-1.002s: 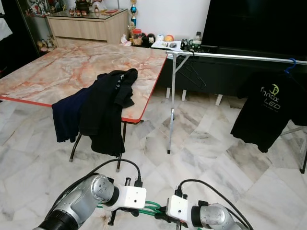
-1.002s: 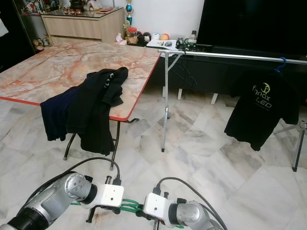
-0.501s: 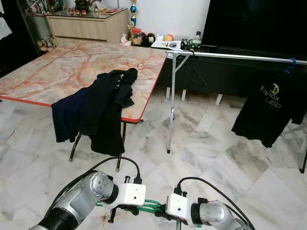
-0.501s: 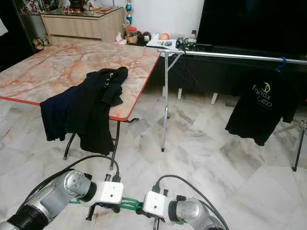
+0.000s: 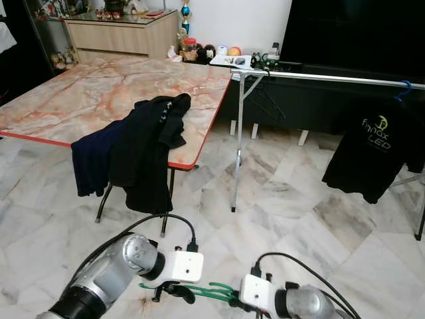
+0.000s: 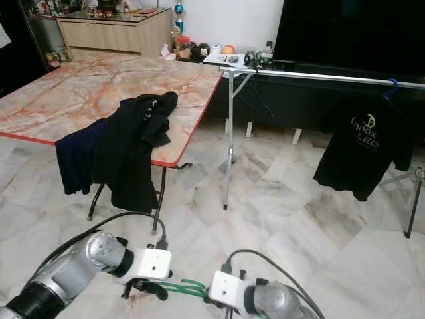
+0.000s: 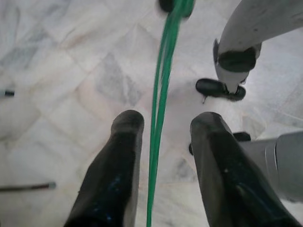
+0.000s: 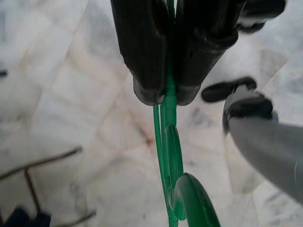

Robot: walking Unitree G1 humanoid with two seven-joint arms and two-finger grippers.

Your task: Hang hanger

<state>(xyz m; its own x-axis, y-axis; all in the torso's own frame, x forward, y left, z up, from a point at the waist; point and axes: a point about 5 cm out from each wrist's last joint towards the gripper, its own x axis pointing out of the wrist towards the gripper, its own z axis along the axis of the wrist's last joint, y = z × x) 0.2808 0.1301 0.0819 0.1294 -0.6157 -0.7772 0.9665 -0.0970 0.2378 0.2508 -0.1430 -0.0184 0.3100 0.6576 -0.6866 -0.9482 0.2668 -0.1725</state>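
While it's low over the floor, well short of the rail (image 5: pixel 345 78):
hanger (image 5: pixel 211 290): green
right pincer (image 8: pixel 163 92): pinching it
left pincer (image 7: pixel 163 130): spread, hanger between, not touching

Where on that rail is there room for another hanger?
The rail is bare between the dark hanger near its post and the black T-shirt. The right claw grips the green hanger; the left claw is open around it.
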